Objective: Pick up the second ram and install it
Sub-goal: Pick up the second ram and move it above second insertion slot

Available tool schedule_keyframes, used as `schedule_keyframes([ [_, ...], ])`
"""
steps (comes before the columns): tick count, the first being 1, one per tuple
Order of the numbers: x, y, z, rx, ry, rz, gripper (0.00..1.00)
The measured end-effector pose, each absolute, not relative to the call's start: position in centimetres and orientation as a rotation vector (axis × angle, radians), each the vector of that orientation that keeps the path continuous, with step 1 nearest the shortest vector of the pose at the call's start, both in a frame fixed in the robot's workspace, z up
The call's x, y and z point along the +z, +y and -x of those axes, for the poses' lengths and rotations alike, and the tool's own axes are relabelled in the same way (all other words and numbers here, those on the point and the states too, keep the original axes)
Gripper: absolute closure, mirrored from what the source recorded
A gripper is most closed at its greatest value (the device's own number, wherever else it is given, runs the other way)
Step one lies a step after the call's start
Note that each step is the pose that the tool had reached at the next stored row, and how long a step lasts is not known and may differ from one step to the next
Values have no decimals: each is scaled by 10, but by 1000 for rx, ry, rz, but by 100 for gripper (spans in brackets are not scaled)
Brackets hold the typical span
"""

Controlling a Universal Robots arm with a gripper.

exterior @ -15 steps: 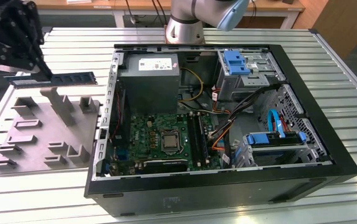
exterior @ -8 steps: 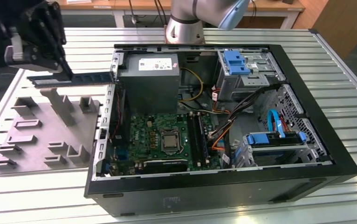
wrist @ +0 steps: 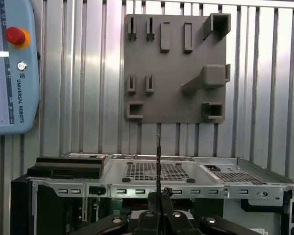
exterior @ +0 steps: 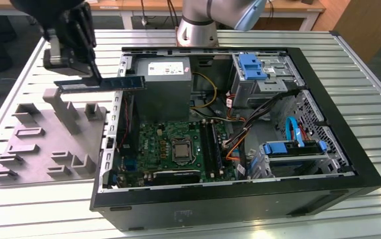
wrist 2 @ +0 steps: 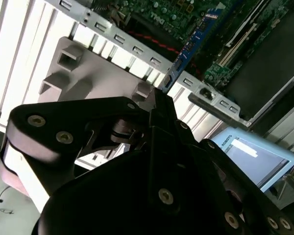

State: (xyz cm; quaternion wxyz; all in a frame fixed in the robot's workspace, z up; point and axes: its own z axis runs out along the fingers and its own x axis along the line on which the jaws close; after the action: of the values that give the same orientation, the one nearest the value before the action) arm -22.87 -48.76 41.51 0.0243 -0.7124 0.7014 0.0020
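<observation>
Right now you have the second ram (exterior: 111,82) in the air, held level with its long edge horizontal. The gripper (exterior: 94,74) grasps it near the middle, jaws closed on the board. It hangs over the exterior view's left wall of the computer case (exterior: 243,201), clear of the grey holder block (exterior: 45,144) beside the case and well above the motherboard (exterior: 170,142).

I'd judge the pick-up done and the carry in hand: the stick is out of the holder and not yet in a slot. Seating it calls for turning the board to run along the long black memory slots (exterior: 210,142), which lie lengthwise across its present line. It must then be kept square and upright over the free slot, with the notch matched to the slot.

Mind what you can't check from here. In the first wrist view the second ram (wrist: 158,156) shows edge-on as a thin dark line rising from the fingers (wrist: 152,199), so its chips and notch are hidden. In the second wrist view the gripper's own dark body covers much of the scene, and only the far part of the stick shows past it. From the exterior view you can't tell which slot is free or whether its latches stand open.
</observation>
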Motion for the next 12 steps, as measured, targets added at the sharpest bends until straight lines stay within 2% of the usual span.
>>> schedule_keyframes([
  [12,414,-488,174,6,2170,2204,87],
])
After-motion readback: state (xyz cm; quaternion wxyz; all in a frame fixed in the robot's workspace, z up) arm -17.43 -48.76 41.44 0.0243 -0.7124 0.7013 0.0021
